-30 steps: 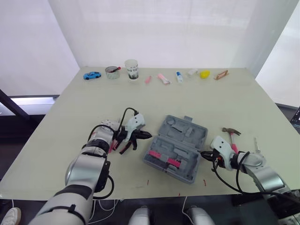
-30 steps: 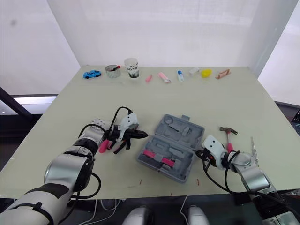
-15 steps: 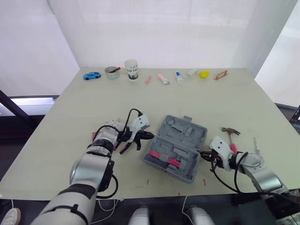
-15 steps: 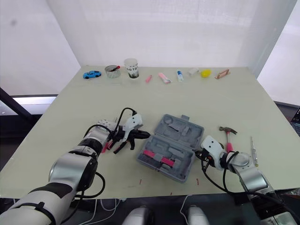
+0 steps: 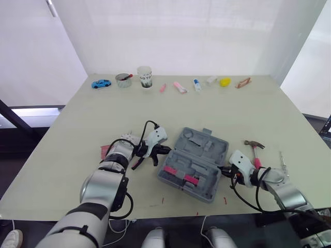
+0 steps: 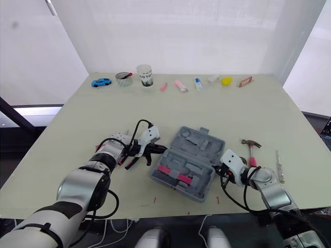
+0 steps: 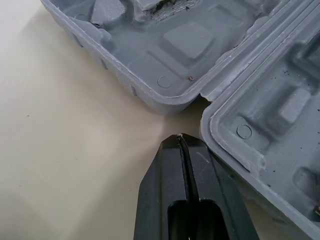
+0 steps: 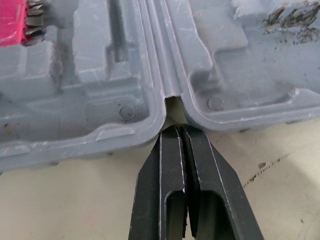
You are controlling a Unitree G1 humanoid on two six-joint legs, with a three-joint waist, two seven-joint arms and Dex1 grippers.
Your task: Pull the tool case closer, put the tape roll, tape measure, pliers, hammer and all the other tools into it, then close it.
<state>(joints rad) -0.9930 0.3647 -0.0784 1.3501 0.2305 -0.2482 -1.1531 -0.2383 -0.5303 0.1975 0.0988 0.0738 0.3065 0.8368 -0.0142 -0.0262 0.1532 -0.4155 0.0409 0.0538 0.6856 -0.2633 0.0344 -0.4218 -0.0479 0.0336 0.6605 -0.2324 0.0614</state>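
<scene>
The left gripper [image 7: 180, 137], fingers pressed together on nothing, is pointing its tip at the hinge notch of the open tool case [image 5: 207, 155]. The right gripper [image 8: 176, 129], likewise closed and empty, is aiming into the notch at the opposite end. The case is lying on the table [image 5: 232, 108] between both arms. Dragging it closer probably calls for both tips catching the notches and drawing back evenly, so it is not swivelling. A pink bit set [image 8: 11, 22] is sitting in one half. The hammer [image 5: 254, 147] is lying outside, near the right arm.

Left gripper [image 7: 180, 138] closed, at tool case [image 7: 192, 45] hinge — perhaps touching
</scene>
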